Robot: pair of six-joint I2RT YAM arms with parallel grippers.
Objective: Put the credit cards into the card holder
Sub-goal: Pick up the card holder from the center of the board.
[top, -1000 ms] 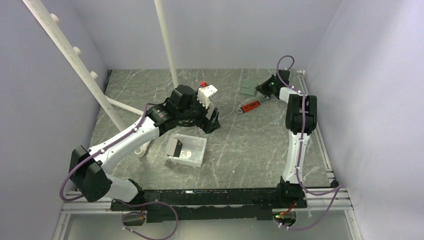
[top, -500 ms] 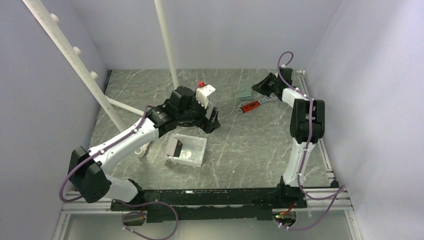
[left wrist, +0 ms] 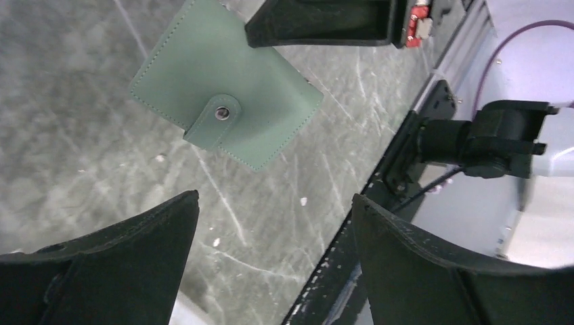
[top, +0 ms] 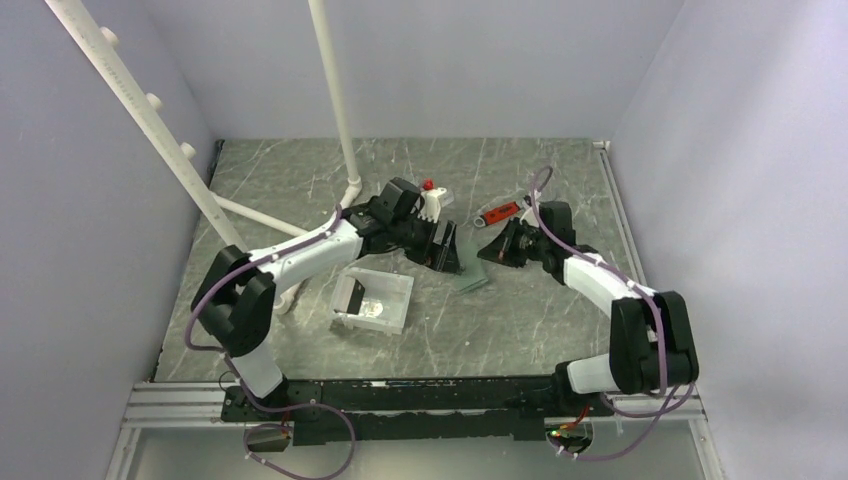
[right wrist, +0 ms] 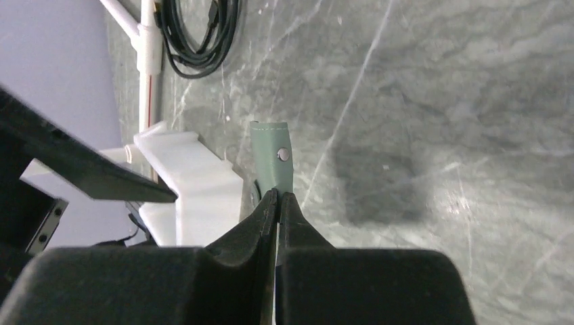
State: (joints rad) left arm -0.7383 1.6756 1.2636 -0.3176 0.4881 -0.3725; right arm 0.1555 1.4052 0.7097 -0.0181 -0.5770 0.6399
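Early stage, I judge: card holder point(left wrist: 227, 112) snapped closed, cards not yet in.
My right tool point(right wrist: 277, 196) clamps its edge; my left tool point(left wrist: 274, 203) gapes opposite.

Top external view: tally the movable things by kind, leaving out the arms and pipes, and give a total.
card holder: 1
white tray: 1
red-handled wrench: 1
Total: 3
What lies inside the tray is too unclear to count.
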